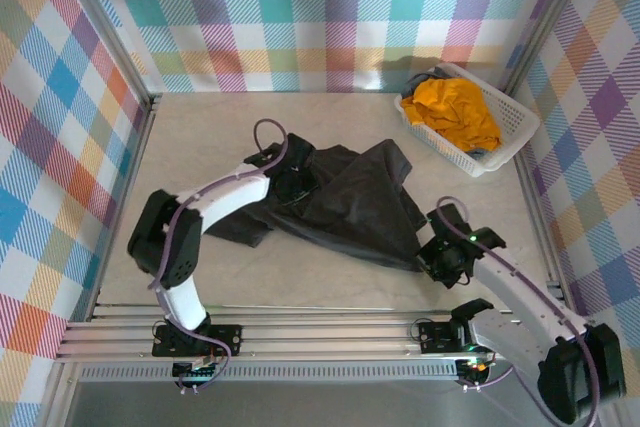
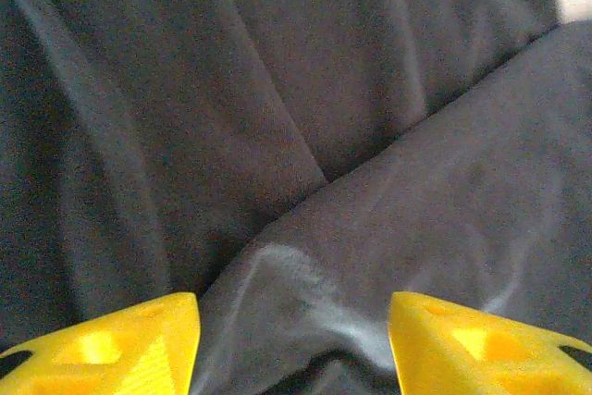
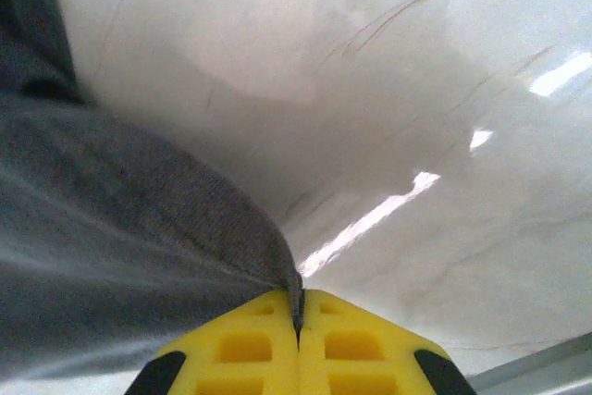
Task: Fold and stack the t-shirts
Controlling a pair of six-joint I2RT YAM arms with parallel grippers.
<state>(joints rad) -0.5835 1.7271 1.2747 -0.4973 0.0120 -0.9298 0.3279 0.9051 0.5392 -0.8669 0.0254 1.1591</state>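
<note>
Right tool (image 3: 298,310) pressed together, with an edge of the charcoal t-shirt (image 3: 120,228) nipped in the seam between my two yellow fingers (image 3: 240,349). From the pinch the cloth runs off to the left in a taut ridge. The pale marbled surface (image 3: 416,90) shows bare beyond it, close under the tool.

From the top camera, that pinch sits at the shirt's near right corner, just ahead of my right arm's base.

Left tool (image 2: 294,339) spread, its fingers well apart. A raised fold of the same dark cloth lies in the gap and below it. I cannot tell whether the fingertips touch the cloth. Wide creases and one overlapping flap run diagonally across the left wrist view.

From above, the left tool is over the shirt's far left part, and my white forearm crosses the garment's left side.

Charcoal t-shirt: mid-surface, rumpled, not folded. It stretches from under the left arm across to the right tool, and one flap sticks out to the near left beneath the arm.

Mustard t-shirt (image 1: 455,112): bunched inside the white lattice basket (image 1: 517,134), which is set at an angle in the far right corner. It is well apart from the dark shirt and from both tools.
</note>
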